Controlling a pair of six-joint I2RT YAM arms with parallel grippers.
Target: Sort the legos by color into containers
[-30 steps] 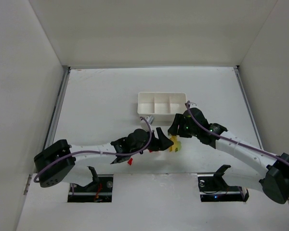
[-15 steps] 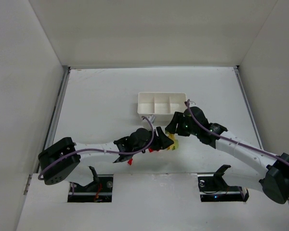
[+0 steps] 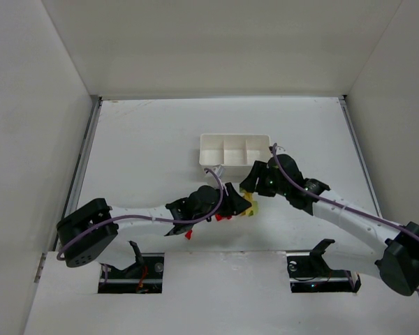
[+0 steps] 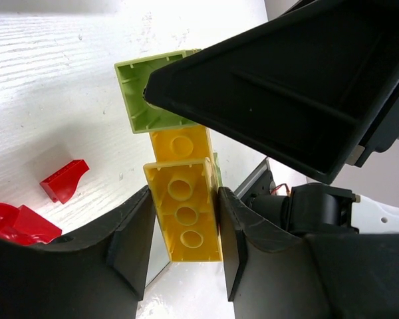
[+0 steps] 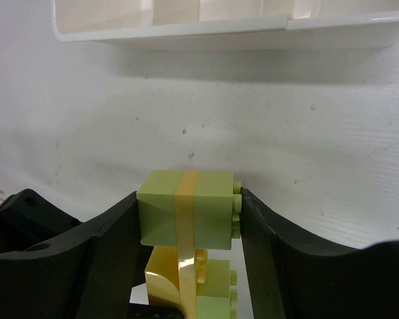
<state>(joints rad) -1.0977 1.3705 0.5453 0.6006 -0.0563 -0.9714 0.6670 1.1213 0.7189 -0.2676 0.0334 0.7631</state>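
A joined cluster of legos [image 3: 249, 205] hangs between both grippers, just in front of the white tray of containers [image 3: 235, 136]. My right gripper [image 5: 186, 212] is shut on its top, a pale green block [image 5: 161, 212] with a thin yellow plate [image 5: 186, 212] through it. My left gripper [image 4: 185, 219] has both fingers pressed on the yellow brick [image 4: 184, 199] at the cluster's lower end. A green plate [image 4: 149, 93] shows beyond that brick. Red legos [image 4: 65, 179] lie loose on the table. In the top view the left gripper [image 3: 236, 201] and right gripper [image 3: 253, 187] almost touch.
The containers [image 5: 186, 30] stand just beyond the right gripper, their insides visible in the top view. Two red pieces [image 3: 223, 218] [image 3: 188, 235] lie under and beside the left arm. The right gripper's black body [image 4: 306, 86] looms close over the left wrist view.
My left gripper moved right to the cluster and closed its jaws onto the yellow brick. The right gripper, holding the cluster, shifted slightly left and back.
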